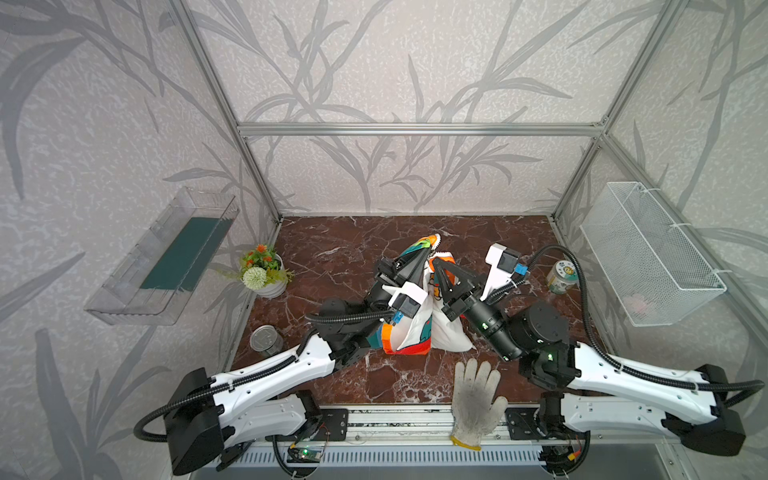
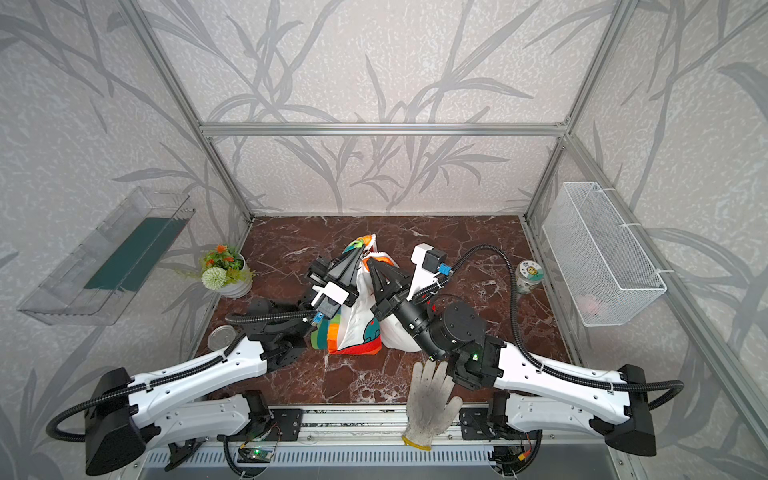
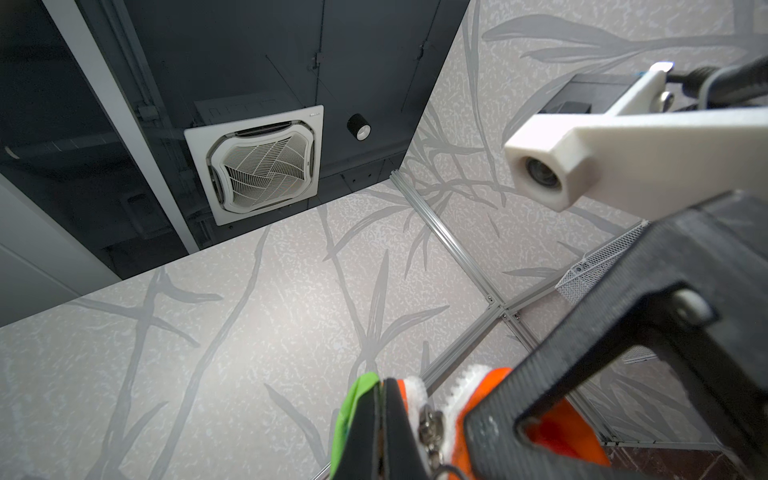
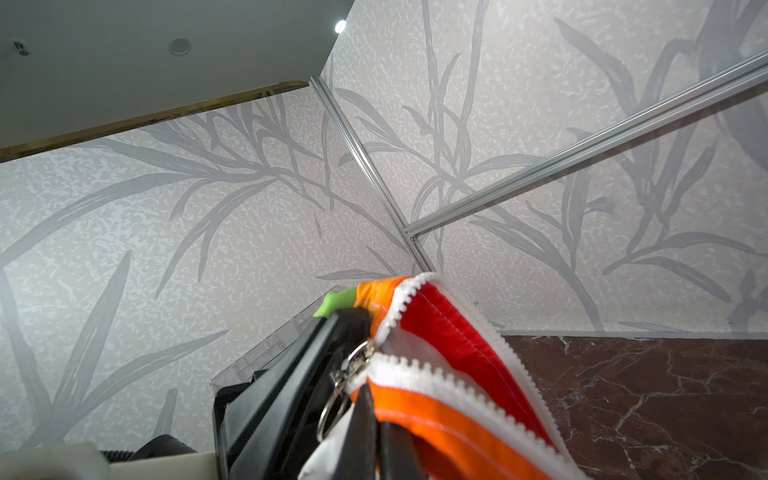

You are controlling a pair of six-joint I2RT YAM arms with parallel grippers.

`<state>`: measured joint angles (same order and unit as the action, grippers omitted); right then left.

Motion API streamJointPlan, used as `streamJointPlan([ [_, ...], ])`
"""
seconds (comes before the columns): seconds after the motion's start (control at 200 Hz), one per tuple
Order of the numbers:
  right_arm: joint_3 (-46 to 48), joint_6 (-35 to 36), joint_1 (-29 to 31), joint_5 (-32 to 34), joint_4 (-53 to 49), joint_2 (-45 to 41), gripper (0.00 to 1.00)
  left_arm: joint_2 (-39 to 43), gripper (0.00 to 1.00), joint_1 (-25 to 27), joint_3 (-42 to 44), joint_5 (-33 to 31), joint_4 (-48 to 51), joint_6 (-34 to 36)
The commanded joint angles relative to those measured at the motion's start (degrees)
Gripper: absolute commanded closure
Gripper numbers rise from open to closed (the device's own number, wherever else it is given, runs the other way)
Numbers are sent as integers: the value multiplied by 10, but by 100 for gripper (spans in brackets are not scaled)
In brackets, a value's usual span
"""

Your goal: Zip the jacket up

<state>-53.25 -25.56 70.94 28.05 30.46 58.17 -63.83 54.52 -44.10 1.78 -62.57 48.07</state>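
It was a robot lab cell. An aluminium frame (image 1: 415, 129) carried wallpaper panels (image 1: 415, 62); a ceiling vent (image 3: 262, 162) showed above.

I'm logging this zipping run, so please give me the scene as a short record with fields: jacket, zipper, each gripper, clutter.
jacket: held up between both grippers, lower end apparently resting on the table
zipper: slider with ring pull near the grippers; the two sides beyond it apart
left gripper: shut on the jacket's green-orange edge
right gripper: shut on the orange edge beside the slider
clutter: glove at the front edge, flower pot, tin can, jar; none touching the jacket
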Motion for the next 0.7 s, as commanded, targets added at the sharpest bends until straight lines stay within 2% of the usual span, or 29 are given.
streamJointPlan([
  [0.0, -12, 10, 4, 17, 56, -5, 100, 11, 100, 3, -8, -2, -14, 16],
  [0.25, -5, 14, 4, 44, 39, -16, 100, 17, 100, 8, -10, -1, -15, 17],
  [0.695, -13, 28, -3, 47, 24, -2, 100, 30, 100, 13, -7, -5, -8, 22],
])
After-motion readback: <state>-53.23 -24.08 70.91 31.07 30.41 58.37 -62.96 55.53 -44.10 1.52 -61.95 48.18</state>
